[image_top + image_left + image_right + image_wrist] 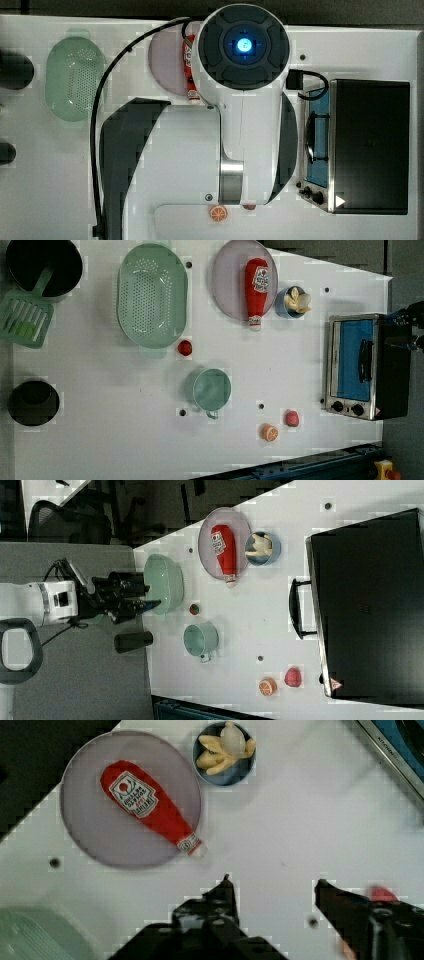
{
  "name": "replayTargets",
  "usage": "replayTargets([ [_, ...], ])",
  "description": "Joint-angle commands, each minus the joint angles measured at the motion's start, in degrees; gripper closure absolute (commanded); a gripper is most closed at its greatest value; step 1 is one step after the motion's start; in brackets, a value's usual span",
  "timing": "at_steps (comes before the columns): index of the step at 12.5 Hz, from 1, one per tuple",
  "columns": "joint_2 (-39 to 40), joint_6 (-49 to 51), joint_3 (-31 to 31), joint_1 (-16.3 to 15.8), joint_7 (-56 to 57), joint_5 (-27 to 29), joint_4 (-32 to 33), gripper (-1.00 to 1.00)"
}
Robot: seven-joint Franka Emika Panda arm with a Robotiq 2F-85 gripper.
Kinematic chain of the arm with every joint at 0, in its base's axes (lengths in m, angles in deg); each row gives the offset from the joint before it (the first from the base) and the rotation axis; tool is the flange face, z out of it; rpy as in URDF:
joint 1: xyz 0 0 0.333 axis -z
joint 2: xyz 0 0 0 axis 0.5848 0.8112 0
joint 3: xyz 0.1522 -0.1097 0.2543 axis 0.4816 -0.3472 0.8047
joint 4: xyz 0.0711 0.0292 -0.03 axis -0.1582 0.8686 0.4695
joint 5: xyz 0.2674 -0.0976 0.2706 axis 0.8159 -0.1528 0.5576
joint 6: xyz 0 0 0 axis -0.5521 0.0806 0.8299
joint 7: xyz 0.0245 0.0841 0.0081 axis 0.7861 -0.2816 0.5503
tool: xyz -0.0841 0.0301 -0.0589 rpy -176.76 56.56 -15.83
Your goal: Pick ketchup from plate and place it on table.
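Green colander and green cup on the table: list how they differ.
The colander is a wide oval; the cup is small and round. The colander's wall is dotted with holes; the cup's is solid. The cup has a small loop handle; the colander has flat tabs at its ends. Both are pale green, hold nothing and stand on the white table.

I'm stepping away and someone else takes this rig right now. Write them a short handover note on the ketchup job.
Gripper: open, empty, hanging above bare white tabletop, clear of everything.
Slim red ketchup bottle with white label: lying on the large round mauve-grey plate, its white cap poking over the plate's rim.
A small blue bowl holding a pale peeled banana sits close beside the plate.
Done: nothing yet; bottle untouched.
Left: reach the bottle, grasp it, lift it off, set it down on open table.
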Motion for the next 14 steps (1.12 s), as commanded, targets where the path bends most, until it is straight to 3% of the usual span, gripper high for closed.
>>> replayTargets([
  [1,-5.34,9.03,2.61,5.24,3.66,1.51,-0.38,-0.41],
  [4,-2.02,7.54,3.75,5.0,4.18,1.52,-0.45,-1.0],
  [8,4.46,-1.78,5.13,4.52,5.1,1.54,-0.55,-1.0],
  [14,16.9,-9.66,6.58,3.65,17.86,1.47,-3.62,-1.0],
])
